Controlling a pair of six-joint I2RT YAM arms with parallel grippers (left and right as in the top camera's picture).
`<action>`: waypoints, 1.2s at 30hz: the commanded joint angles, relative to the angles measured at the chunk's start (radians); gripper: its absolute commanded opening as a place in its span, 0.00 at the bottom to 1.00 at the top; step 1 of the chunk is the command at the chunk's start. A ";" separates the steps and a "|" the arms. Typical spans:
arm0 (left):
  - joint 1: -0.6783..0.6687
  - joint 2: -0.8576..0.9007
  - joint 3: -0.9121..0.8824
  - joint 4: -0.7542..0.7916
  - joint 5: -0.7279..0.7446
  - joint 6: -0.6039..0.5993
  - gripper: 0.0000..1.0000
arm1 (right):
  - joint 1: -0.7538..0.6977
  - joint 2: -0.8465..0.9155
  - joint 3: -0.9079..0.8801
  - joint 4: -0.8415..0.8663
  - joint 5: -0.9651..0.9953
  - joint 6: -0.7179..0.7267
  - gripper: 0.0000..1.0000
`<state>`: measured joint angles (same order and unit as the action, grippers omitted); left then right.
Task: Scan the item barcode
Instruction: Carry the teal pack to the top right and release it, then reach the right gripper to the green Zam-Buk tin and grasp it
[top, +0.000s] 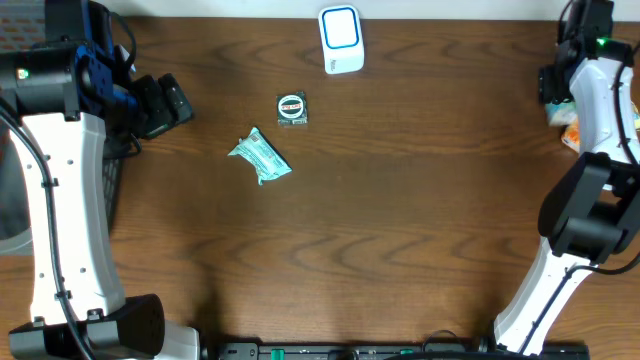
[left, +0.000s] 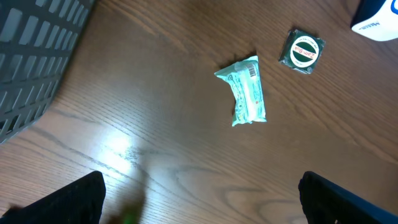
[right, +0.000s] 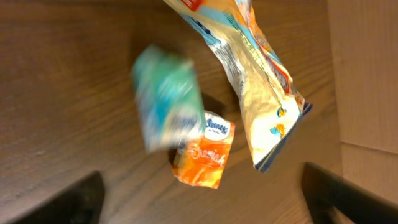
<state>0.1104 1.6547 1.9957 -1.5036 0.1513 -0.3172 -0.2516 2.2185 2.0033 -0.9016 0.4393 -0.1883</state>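
The white and blue barcode scanner (top: 340, 40) stands at the table's far edge. In front of it lie a square dark packet (top: 291, 108) and a green packet (top: 259, 157); in the left wrist view the two packets lie well ahead of my left gripper (left: 199, 208). That left gripper (top: 168, 103) is open and empty. My right gripper (right: 199, 199) is open at the far right (top: 555, 88). A blurred teal packet (right: 168, 106) shows ahead of its fingers and is not gripped. It overlaps an orange packet (right: 205, 155).
A white and yellow snack bag (right: 255, 81) lies beside the orange packet, close to the table's right edge (right: 364, 74). A grey mesh basket (left: 31, 56) stands at the left side, beside the left arm.
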 joint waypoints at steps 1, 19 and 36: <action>0.002 -0.008 0.008 -0.003 -0.005 0.002 0.98 | 0.005 0.009 -0.005 -0.006 -0.058 0.083 0.99; 0.002 -0.008 0.008 -0.003 -0.005 0.002 0.98 | 0.304 0.009 -0.005 0.115 -1.304 0.333 0.92; 0.002 -0.008 0.008 -0.003 -0.005 0.002 0.98 | 0.849 0.057 -0.005 0.462 -0.356 0.476 0.99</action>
<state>0.1104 1.6547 1.9957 -1.5036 0.1513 -0.3168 0.5785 2.2257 2.0014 -0.4591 -0.0940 0.2653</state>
